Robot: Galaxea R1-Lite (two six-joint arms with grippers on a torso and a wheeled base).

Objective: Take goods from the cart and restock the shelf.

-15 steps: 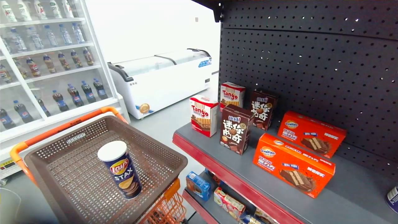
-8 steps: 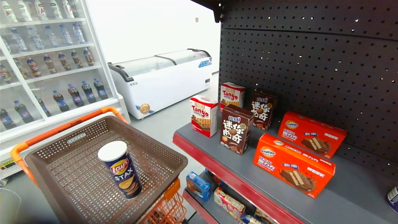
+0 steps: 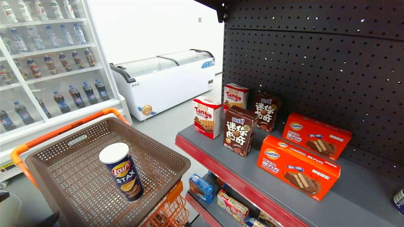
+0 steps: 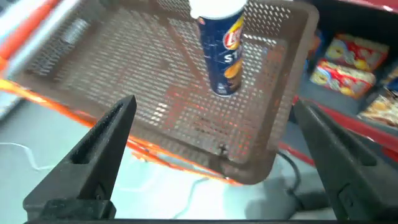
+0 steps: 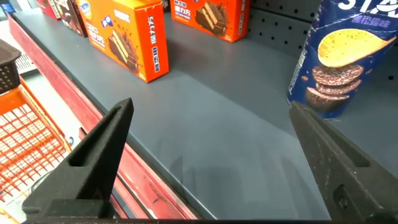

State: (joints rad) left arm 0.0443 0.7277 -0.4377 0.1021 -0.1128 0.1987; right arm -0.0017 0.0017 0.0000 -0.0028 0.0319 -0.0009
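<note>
A dark blue chip can (image 3: pixel 121 171) with a white lid stands upright in the brown perforated cart basket (image 3: pixel 157 148). In the left wrist view my left gripper (image 4: pixel 214 104) hangs open just outside the basket's near rim (image 4: pixel 249 171), with the can (image 4: pixel 221 46) straight ahead and nothing between the fingers. My right gripper (image 5: pixel 211 106) is open and empty over the grey shelf board (image 5: pixel 211 143). A second chip can (image 5: pixel 333 62) stands on that board beyond one finger, and it sits at the shelf's far right (image 3: pixel 398 201) in the head view.
On the shelf stand two orange boxes (image 3: pixel 298 167), two brown boxes (image 3: pixel 240 130) and two red-and-white boxes (image 3: pixel 206 116) against the pegboard wall (image 3: pixel 315 63). More goods (image 3: pixel 202 189) lie on the lower shelf. A drinks fridge (image 3: pixel 47 63) and a chest freezer (image 3: pixel 164 82) stand behind the cart.
A dark part of my left arm has come into the bottom left corner of the head view. The can, basket and shelf goods have not moved.
</note>
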